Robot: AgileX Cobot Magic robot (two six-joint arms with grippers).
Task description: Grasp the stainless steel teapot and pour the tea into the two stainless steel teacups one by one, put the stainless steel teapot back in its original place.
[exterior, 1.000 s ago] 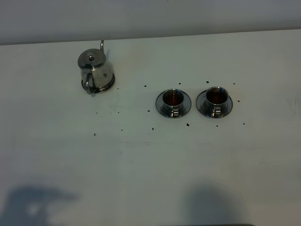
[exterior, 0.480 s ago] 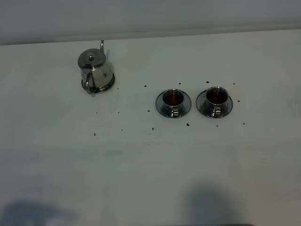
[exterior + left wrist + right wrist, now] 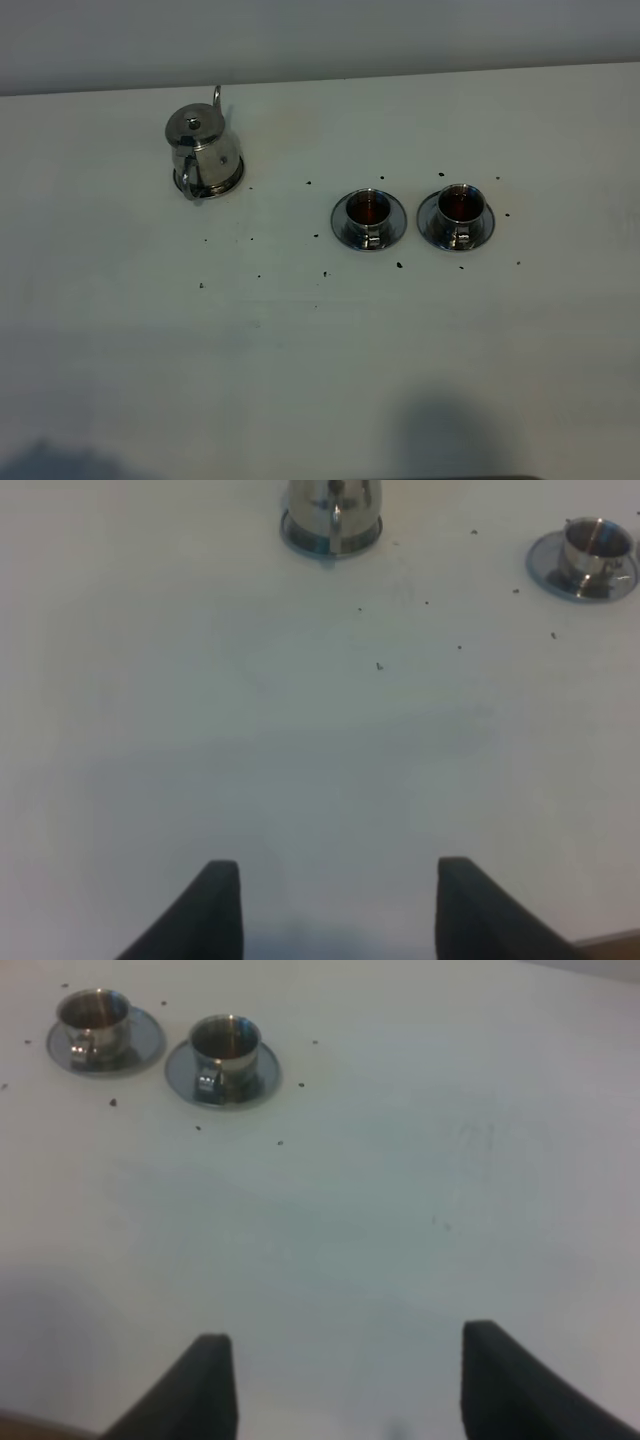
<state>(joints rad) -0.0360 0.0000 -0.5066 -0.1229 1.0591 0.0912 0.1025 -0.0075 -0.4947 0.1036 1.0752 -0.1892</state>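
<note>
Steel teapot (image 3: 332, 515) back on its saucer, cups (image 3: 368, 212) full — both grippers (image 3: 330, 905) gape empty, well short; nothing left but rest.

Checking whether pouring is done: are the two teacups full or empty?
Both hold tea. The left teacup and right teacup show reddish-brown liquid inside; how full they are, I cannot tell.

Small dark specks (image 3: 399, 265) dot the white table (image 3: 300, 350).
</note>
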